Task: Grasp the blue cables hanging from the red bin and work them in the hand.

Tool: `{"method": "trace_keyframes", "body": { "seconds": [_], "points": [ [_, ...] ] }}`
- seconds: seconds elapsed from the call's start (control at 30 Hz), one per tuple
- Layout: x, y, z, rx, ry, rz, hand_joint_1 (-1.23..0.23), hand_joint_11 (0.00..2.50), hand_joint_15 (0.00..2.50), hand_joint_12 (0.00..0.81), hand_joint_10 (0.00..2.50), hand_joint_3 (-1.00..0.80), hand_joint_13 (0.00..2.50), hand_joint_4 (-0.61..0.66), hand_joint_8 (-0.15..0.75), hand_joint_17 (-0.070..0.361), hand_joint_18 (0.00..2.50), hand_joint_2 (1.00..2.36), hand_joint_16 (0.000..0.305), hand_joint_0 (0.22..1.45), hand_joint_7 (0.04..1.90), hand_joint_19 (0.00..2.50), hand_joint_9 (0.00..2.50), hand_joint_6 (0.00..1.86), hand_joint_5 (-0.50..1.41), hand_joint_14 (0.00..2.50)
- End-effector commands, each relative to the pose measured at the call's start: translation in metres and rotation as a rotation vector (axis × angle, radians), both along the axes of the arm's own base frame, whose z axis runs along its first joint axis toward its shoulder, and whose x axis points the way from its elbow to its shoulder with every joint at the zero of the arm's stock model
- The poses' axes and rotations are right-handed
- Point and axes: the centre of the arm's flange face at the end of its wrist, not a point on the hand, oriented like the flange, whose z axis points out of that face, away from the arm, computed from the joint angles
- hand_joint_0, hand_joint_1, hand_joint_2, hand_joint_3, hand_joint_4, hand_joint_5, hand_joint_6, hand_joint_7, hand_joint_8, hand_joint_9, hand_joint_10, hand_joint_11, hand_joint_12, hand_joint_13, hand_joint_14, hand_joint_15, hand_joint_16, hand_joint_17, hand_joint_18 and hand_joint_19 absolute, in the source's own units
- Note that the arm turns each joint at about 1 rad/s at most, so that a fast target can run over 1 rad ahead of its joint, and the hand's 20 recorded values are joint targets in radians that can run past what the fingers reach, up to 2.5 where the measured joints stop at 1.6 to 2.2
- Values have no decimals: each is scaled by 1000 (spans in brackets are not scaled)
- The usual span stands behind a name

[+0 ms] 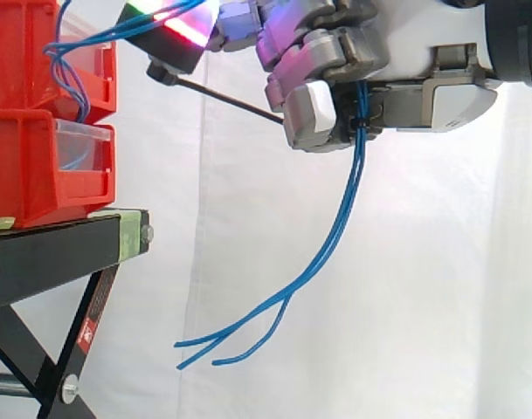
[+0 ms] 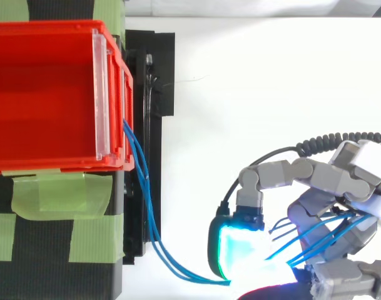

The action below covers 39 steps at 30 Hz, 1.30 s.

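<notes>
**A:** What is getting cut off or lost here?

**B:** In the side view the hand [image 1: 353, 52] is running off the top edge. The red bins [image 1: 38, 166] are being cropped at the left, so the spot where the blue cables [image 1: 335, 236] are starting is staying hidden from me.

**A:** Is the hand gripping them?

**B:** Yes. Its grey, blocky fingers are curling round the blue cables. The strands are passing between fingers and palm, hanging below in a long loose curve and splaying into separate free ends.

**A:** And from above?

**B:** There the blue cables [image 2: 145, 187] are coming out at the front corner of the red bin [image 2: 52, 69]. They are running along the black stand [image 2: 164, 75] and sweeping right toward a fingertip pad [image 2: 240, 250] glowing cyan and white. Its glare is washing out the strands there. Thin ends are poking out among the fingers of the hand [image 2: 328, 181].

**A:** Materials?

**B:** The bin is looking like glossy hard plastic with a clear front panel [image 2: 101, 94]. Wrinkled pale green tape [image 2: 59, 194] is sticking to the stand's top.

**A:** The room?

**B:** A white curtain [image 1: 423, 305] is hanging behind in soft folds.
</notes>
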Motion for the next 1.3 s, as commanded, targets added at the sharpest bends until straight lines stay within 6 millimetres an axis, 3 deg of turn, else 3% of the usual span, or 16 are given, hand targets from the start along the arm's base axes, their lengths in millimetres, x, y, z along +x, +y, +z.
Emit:
{"method": "trace_keyframes", "body": {
  "seconds": [0.0, 0.27, 1.27],
  "points": [
    [0, 0, 0, -2, 2, -2, -702, 2500, 2148, 706, 2500, 48, 2097, 139, 580, 158, 2500, 1023, 210, 869, 1370, 766, 1706, 509, 359, 2500],
    [-2, 0, -2, -12, 21, -1, -672, 2500, 2148, 706, 2500, 163, 2097, 169, 580, 158, 2500, 1015, 210, 919, 1391, 766, 1706, 382, 353, 2500],
    [-11, -6, -8, -67, 115, -3, -647, 2500, 2148, 706, 2500, 227, 2097, 171, 580, 158, 2500, 1013, 210, 993, 1403, 766, 1706, 374, 343, 2500]
  ]
}}
